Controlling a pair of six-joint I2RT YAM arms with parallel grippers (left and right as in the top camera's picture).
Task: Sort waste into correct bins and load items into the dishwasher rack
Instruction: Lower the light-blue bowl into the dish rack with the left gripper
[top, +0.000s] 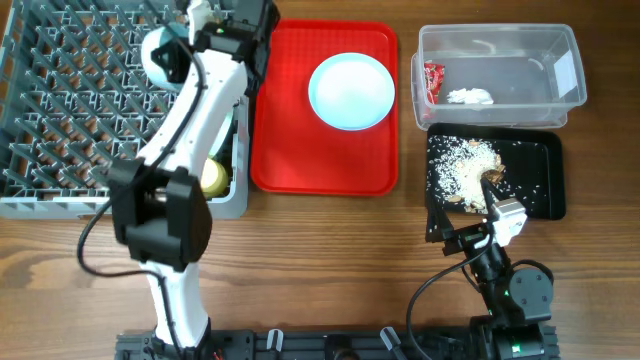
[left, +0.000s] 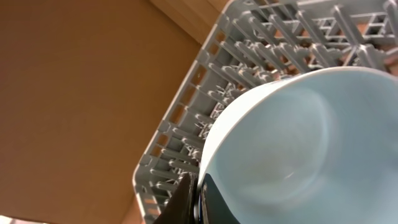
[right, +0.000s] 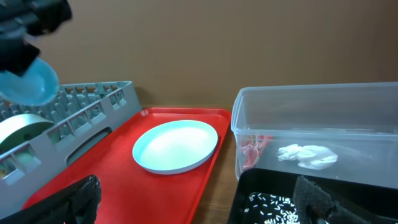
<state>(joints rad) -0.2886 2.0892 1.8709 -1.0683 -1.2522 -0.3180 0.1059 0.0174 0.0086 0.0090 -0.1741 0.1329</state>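
Note:
My left gripper (left: 198, 190) is shut on the rim of the pale blue bowl (left: 298, 149) and holds it above the far right corner of the grey dishwasher rack (top: 60, 100). The right wrist view shows that bowl (right: 30, 84) hanging over the rack. A mint green bowl (right: 18, 127) and a yellow cup (top: 213, 178) sit in the rack. The pale blue plate (top: 351, 91) lies on the red tray (top: 290, 150). The clear tub (top: 560, 60) holds the red wrapper (top: 432, 82) and the tissue (top: 470, 97). Rice (top: 465, 165) lies in the black tray (top: 545, 190). My right gripper (top: 462, 210) is open at that tray's near edge.
The left arm stretches across the rack's right side and hides part of it. Bare wooden table lies along the front between the two arm bases. The tub stands behind the black tray at the right, close to the red tray.

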